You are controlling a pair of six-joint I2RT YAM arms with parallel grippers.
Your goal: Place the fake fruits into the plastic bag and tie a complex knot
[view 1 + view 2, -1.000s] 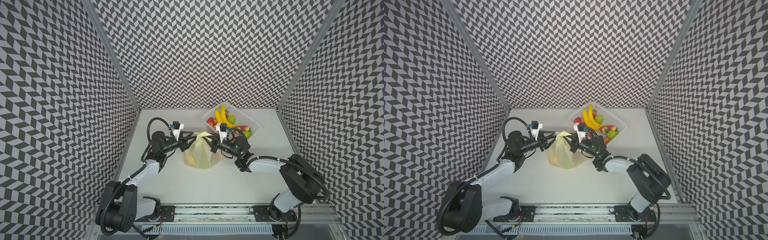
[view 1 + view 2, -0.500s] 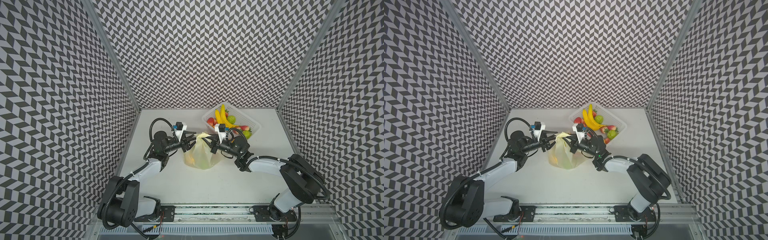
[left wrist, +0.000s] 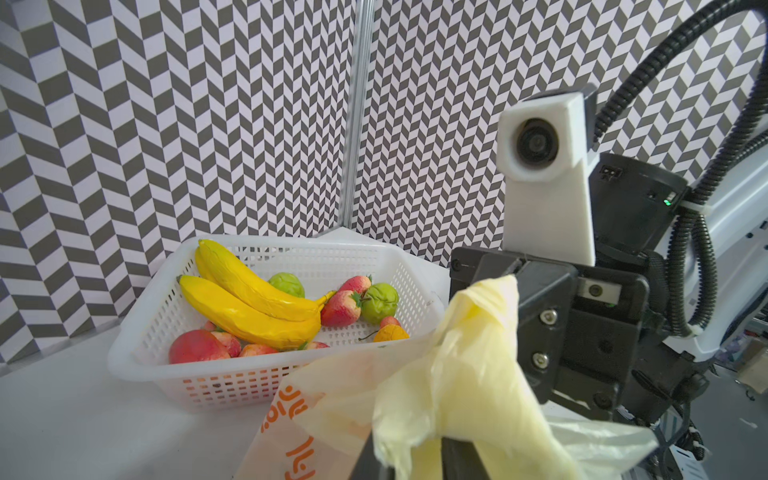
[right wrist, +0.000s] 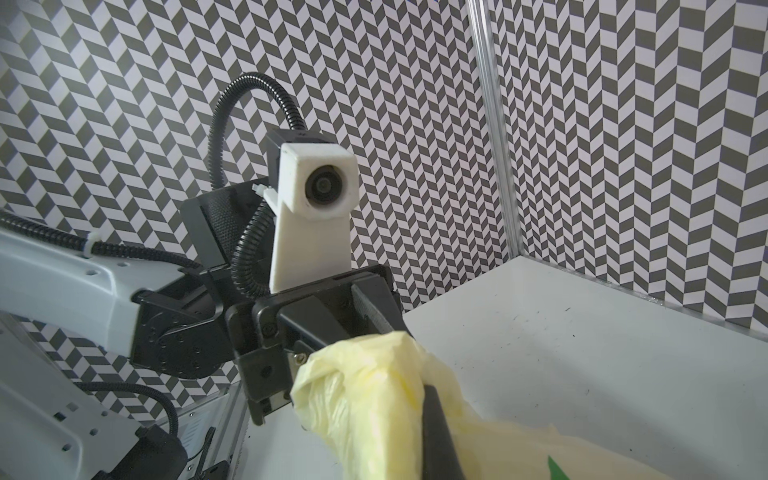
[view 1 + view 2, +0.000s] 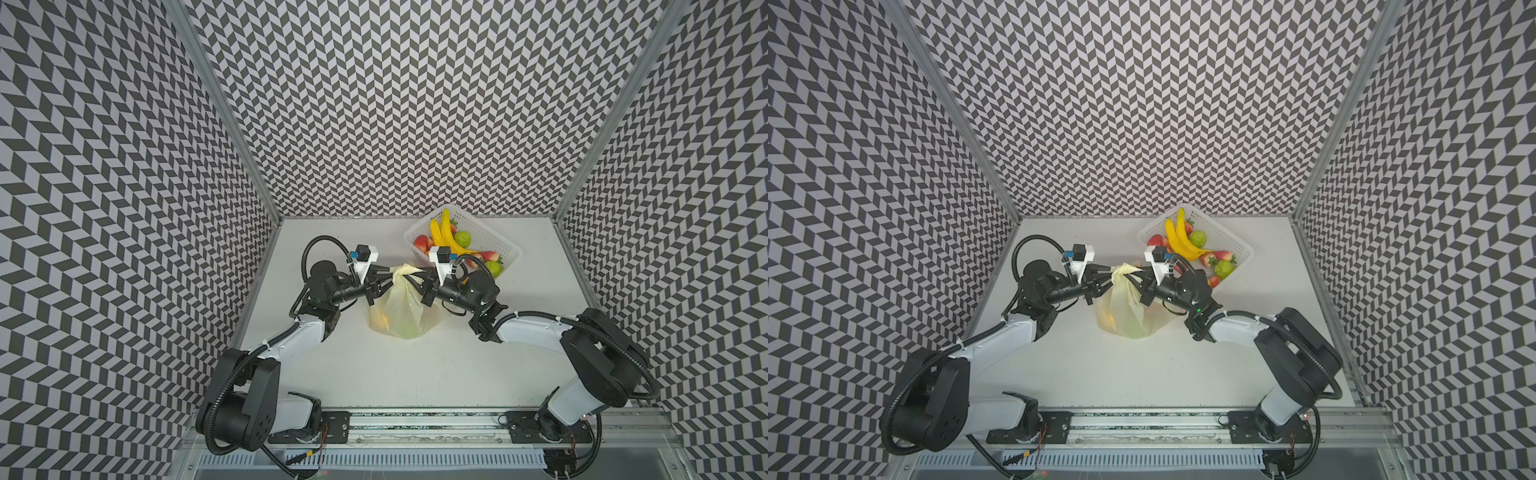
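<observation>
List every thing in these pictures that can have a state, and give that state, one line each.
plastic bag: standing upright, partly filled, top gathered.
knot: bunched twist of the handles, stretched between both grippers; tightness unclear.
basket: upright, open, holding fruit.
fake fruits: most in the basket, a few inside the bag.
left gripper: partly open, closing on the bag's handle.
right gripper: shut on the bag's handle.

Plastic bag (image 5: 399, 309) pale yellow, orange print. Bananas (image 3: 249, 307) yellow, strawberries (image 3: 341, 308) red, pears (image 3: 380, 300) green — basket (image 3: 137, 368) white, perforated. Walls (image 5: 395, 104) black-white chevron.
</observation>
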